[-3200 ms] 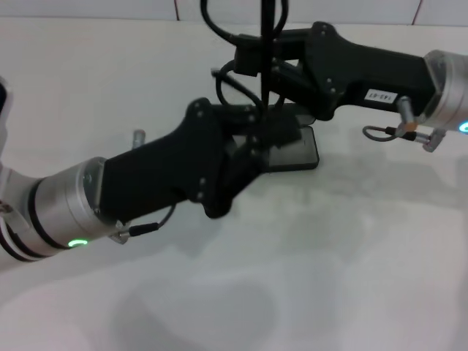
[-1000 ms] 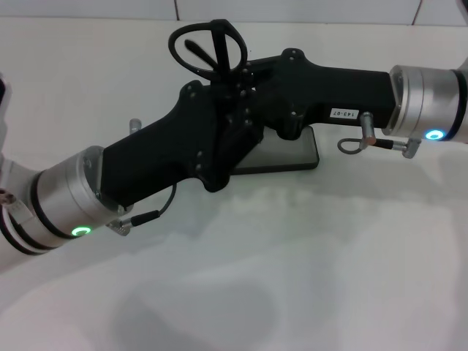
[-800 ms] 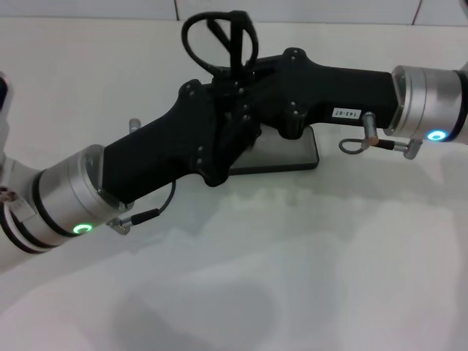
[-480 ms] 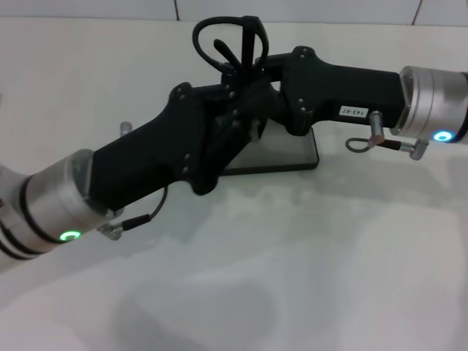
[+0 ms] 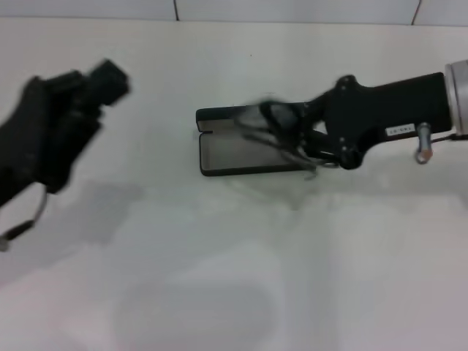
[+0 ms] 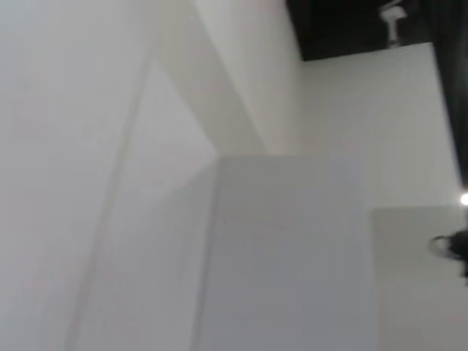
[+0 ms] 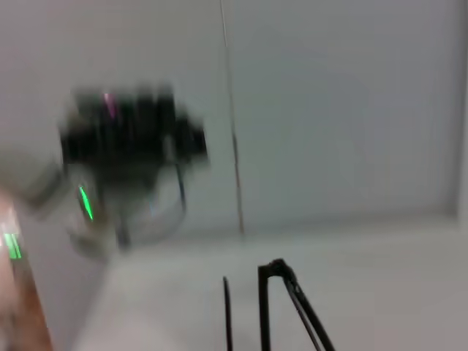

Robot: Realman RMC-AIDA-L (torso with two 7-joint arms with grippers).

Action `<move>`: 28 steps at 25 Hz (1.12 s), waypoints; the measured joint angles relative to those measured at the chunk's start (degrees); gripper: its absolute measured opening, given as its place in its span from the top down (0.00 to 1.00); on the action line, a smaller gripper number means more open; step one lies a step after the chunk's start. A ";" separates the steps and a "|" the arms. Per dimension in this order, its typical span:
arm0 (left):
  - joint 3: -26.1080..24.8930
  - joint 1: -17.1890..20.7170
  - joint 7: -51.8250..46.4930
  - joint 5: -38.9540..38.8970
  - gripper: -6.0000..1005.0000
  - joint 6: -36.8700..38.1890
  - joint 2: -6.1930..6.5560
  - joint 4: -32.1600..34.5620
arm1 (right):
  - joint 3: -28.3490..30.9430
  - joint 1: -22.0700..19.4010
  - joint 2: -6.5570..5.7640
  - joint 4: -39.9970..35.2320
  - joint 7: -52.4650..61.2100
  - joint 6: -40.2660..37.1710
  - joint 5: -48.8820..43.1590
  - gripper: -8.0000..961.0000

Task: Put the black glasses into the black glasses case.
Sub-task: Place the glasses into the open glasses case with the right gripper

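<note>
The black glasses case (image 5: 219, 156) lies open at the table's middle, grey lining up, its lid (image 5: 219, 115) at the far side. My right gripper (image 5: 294, 136) reaches in from the right and is shut on the black glasses (image 5: 269, 117), which hang blurred over the case's right end. Thin temple arms (image 7: 272, 307) show in the right wrist view. My left gripper (image 5: 102, 77) is far off at the left, raised and blurred, with nothing in it. The left wrist view shows mostly walls.
White table (image 5: 241, 278) all around the case. A tiled wall edge (image 5: 175, 10) runs along the back. The left arm (image 7: 128, 142) shows blurred in the right wrist view, far from the glasses.
My left arm has swung away from the case to the far left. My right gripper has come down and right with the glasses, from beside my left gripper to well above the open case.
</note>
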 joint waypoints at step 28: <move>-3.95 1.28 3.00 0.40 0.93 -0.19 0.17 -3.17 | -29.47 21.18 5.27 -0.83 49.90 13.55 -54.66 0.83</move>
